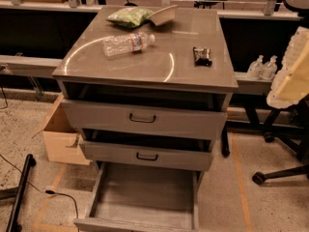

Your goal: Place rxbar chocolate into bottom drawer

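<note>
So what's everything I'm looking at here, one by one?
rxbar chocolate: one, dark brown-black, right side of the cabinet top
water bottle: one, clear, lying on its side left of the bar
chip bag: one, green, back of the cabinet top
cabinet: one, grey, centre of view
upper drawers: two, grey with dark handles, slightly open
bottom drawer: one, grey, pulled far out near the floor
box: one, tan, on the floor left of the cabinet
pump bottles: two, pale, on the ledge right of the cabinet
chair base: one, black, far right on the floor
cable: one, black, floor at left
claw: one, pale, open, upper right edge of view
</note>
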`<state>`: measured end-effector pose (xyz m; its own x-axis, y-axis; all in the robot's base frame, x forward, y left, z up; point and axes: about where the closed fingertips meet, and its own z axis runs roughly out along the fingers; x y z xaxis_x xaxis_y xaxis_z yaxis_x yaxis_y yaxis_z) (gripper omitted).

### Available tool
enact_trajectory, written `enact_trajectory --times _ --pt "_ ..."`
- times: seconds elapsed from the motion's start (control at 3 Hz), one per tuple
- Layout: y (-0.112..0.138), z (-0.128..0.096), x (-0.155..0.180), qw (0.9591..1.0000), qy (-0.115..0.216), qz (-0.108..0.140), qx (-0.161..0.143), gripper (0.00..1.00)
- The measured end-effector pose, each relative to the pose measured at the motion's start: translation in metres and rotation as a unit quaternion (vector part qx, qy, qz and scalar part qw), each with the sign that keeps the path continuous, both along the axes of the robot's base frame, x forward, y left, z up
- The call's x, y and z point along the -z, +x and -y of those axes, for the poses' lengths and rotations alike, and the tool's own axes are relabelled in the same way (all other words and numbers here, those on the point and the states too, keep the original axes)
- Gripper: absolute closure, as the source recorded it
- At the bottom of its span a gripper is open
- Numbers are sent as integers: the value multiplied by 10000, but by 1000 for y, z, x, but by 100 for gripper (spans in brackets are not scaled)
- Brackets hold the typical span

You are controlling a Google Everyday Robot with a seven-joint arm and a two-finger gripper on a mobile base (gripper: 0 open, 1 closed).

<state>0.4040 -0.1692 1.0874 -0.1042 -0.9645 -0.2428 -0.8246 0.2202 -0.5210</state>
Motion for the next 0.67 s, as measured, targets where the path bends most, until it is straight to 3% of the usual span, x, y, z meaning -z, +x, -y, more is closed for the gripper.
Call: enact_trajectory --times 0.33,0.67 --pt "0 0 0 10000 0 1 0 0" --pt "8 2 -6 9991 271 288 172 0"
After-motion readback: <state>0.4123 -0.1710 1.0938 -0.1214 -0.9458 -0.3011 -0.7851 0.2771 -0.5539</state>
